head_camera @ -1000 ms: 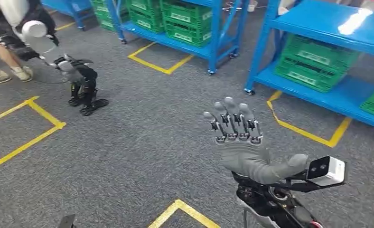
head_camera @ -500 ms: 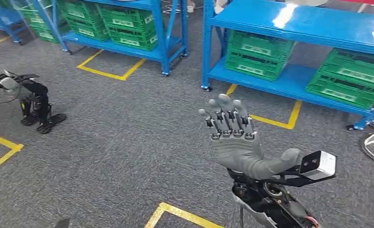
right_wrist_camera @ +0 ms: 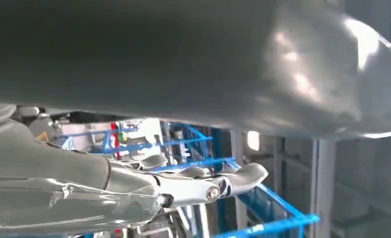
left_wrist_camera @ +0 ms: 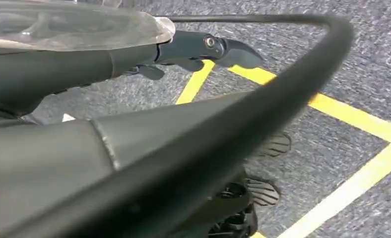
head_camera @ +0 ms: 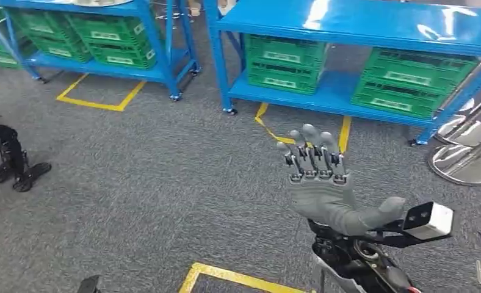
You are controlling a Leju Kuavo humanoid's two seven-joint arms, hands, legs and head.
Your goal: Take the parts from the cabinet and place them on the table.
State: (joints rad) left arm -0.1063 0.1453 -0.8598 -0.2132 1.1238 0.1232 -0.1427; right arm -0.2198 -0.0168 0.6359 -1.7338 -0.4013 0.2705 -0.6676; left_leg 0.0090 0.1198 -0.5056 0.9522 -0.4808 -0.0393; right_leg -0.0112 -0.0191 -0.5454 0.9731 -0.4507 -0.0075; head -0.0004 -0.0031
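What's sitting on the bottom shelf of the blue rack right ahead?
The blue rack holds two stacks of green crates on its bottom shelf, one left, one right. Their contents cannot be seen: the shelf above covers them. The raised right robot hand is open and holds nothing.

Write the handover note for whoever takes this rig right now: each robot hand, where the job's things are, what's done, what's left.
Right robot hand: raised in front of the body, fingers spread, holding nothing.
Left robot hand: hangs low over the grey carpet and yellow floor tape; nothing seen in it, but the fingers are too hidden to call.
Job's things: blue racks with green crates stand ahead across the carpet. Individual parts and the table can't be made out.
Done: nothing picked up.
Left: approach the racks, take the parts, carry them to the table.
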